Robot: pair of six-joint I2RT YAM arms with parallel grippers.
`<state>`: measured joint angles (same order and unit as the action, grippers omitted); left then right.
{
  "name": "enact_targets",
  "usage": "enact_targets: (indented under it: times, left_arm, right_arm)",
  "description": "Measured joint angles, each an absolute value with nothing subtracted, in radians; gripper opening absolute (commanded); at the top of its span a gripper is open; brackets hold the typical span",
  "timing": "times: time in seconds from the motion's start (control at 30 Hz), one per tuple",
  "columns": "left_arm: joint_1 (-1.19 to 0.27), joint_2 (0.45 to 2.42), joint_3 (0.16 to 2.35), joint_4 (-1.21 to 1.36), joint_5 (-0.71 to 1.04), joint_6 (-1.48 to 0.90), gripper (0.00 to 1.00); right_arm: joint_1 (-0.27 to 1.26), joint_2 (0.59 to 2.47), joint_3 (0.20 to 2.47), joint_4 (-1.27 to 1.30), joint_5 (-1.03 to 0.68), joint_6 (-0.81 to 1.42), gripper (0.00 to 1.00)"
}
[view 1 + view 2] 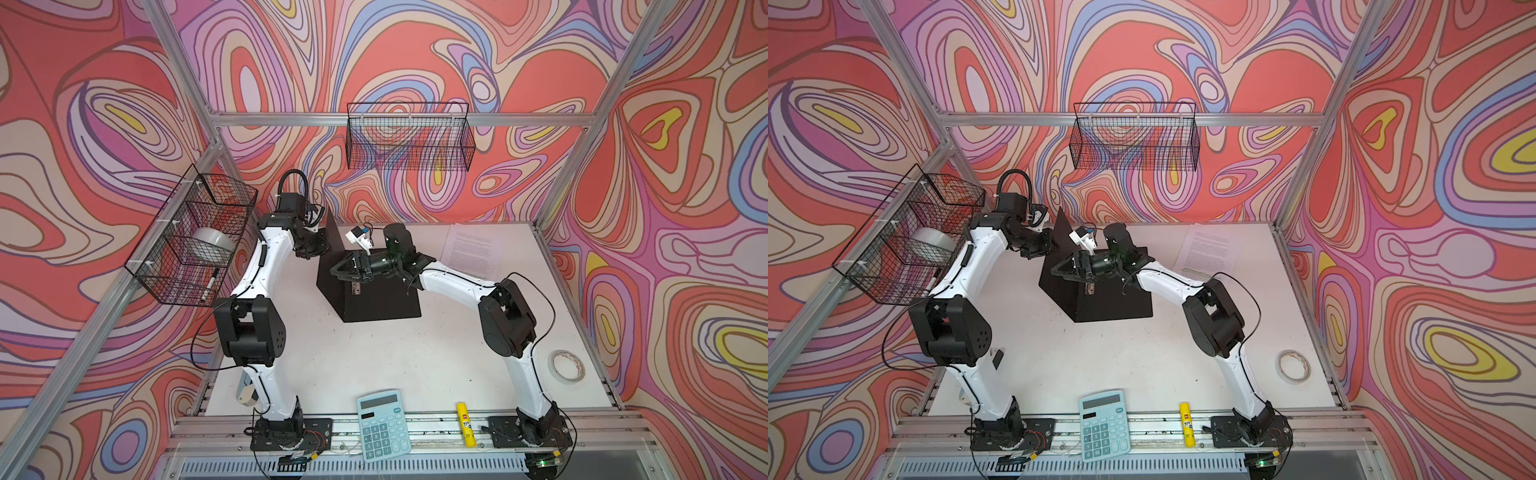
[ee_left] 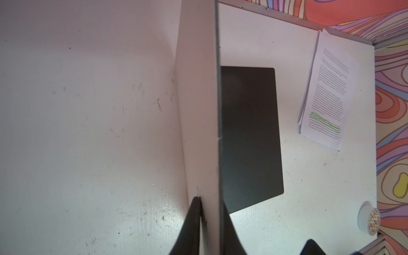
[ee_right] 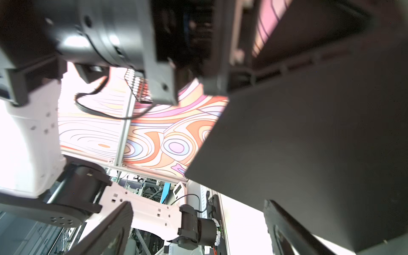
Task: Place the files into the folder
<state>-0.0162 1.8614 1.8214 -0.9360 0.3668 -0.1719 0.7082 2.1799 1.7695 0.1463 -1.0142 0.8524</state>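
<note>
- A wire basket (image 1: 158,266) hangs on the left wall; a silvery tape roll (image 1: 210,245) and a marker (image 1: 210,284) lie in it.
- The left gripper (image 2: 210,205) reaches in at the far left of the table (image 1: 374,365). Its jaws are pinched narrow on the raised cover of the folder (image 1: 374,299), one finger on the white outer face and one on the black inner face.
- The folder sits far of the table's middle. It is open: the cover stands nearly upright on its left side, and the black inside lies flat on the table to the right of it.
- The right gripper (image 1: 338,271) reaches across from the right and hovers over the folder's black inside, just beside the raised cover. Its jaws are spread wide; whether a finger touches the cover I cannot tell.
- A small metal clip (image 1: 355,286) shows on the black inside, under the right gripper.
- A pale blue calculator (image 1: 384,424) lies at the near edge, about midway.
- A second wire basket (image 1: 409,137) hangs on the far wall.
- The files (image 1: 469,249) lie flat at the far right of the table, well apart from the folder, text up, with a green highlighted passage (image 2: 324,120) toward the near end.
- A yellow glue stick (image 1: 465,424) lies on the near rail.
- A roll of white tape (image 1: 567,365) lies at the near right.
</note>
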Motion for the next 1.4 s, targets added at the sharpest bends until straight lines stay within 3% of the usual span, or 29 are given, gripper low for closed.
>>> enact_targets:
  times: [0.37, 0.67, 0.87, 1.07, 1.4]
  left_arm:
    - [-0.014, 1.764, 1.657, -0.907, 0.34, -0.209, 0.0]
    - [-0.014, 1.53, 1.436, -0.873, 0.29, -0.272, 0.0]
    - [-0.014, 1.407, 1.268, -0.812, 0.287, -0.319, 0.0]
    - [-0.014, 1.419, 1.261, -0.783, 0.321, -0.327, 0.0]
    - [-0.019, 1.428, 1.258, -0.764, 0.36, -0.345, 0.0]
  right_arm:
    - [0.708, 2.009, 1.691, -0.318, -0.69, 0.558, 0.91]
    - [0.707, 1.995, 1.649, -0.55, -0.413, 0.463, 0.7]
    - [0.707, 1.995, 1.637, -0.609, -0.361, 0.426, 0.58]
    - [0.707, 2.0, 1.613, -0.654, -0.346, 0.401, 0.43]
    - [0.707, 2.009, 1.515, -0.639, -0.404, 0.424, 0.36]
